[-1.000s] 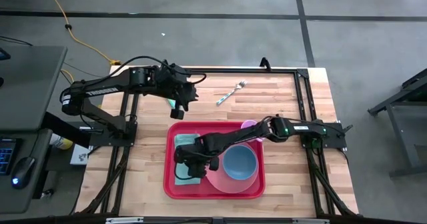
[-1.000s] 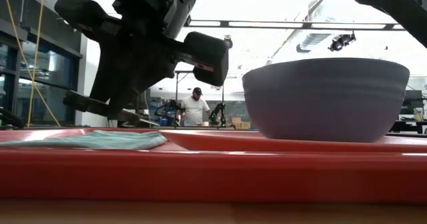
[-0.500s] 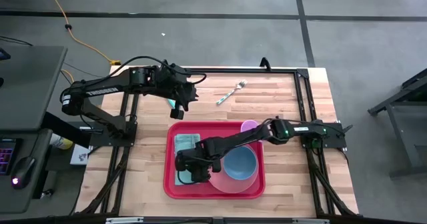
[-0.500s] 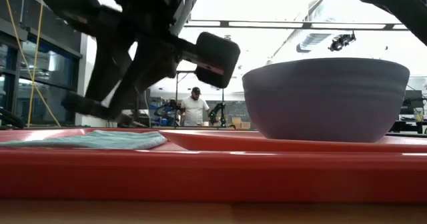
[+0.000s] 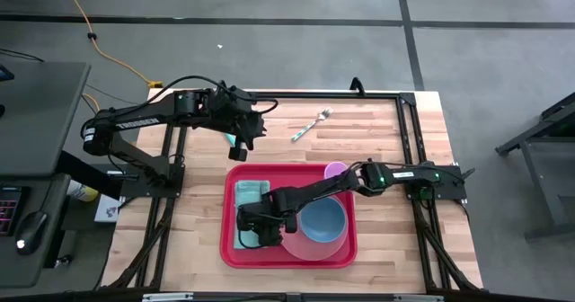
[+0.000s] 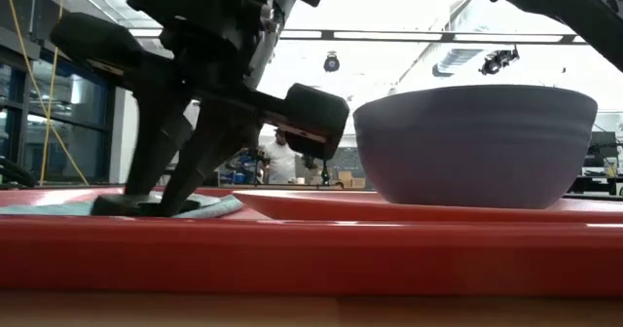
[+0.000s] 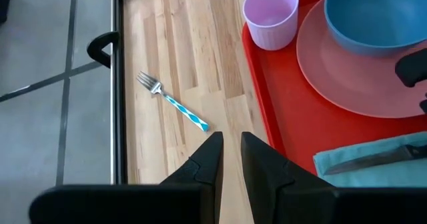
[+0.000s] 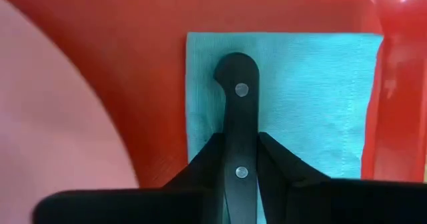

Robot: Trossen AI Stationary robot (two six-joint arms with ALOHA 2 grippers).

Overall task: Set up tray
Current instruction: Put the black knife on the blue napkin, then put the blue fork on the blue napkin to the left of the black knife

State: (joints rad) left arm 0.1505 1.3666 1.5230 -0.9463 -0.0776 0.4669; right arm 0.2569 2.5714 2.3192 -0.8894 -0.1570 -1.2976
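Observation:
The red tray (image 5: 289, 253) holds a teal napkin (image 8: 313, 91) on its left part and a blue bowl (image 5: 322, 218) on a pink plate (image 5: 314, 245). A pink cup (image 5: 334, 169) stands in its far right corner. A black-handled knife (image 8: 235, 91) lies on the napkin, and my right gripper (image 8: 238, 141) is shut on it, low over the cloth (image 6: 226, 205). My left gripper (image 7: 229, 154) hangs above the bare wood beyond the tray's far left corner, shut to a narrow slit with nothing in it. A fork (image 5: 311, 124) lies on the wood farther back. My right gripper pinches the knife's black handle (image 8: 237, 159) between its two fingers, back from the rounded free end. The fingers (image 8: 200, 174) come steeply from above and stand across the handle. The handle's free end (image 8: 233, 67) lies on the napkin; the blade (image 7: 370, 159) rests there too.
The plate and bowl sit right beside the napkin, close to my right gripper. The tray's raised rim (image 6: 311, 254) runs along the napkin's outer side. Black frame rails (image 5: 404, 97) border the table. Bare wood lies between the tray and the fork.
My right gripper has sunk with the knife toward the tray's near left part and rolled a little. Its fingertips, earlier clear above the napkin, now stand down at the cloth, with the knife laid on it.

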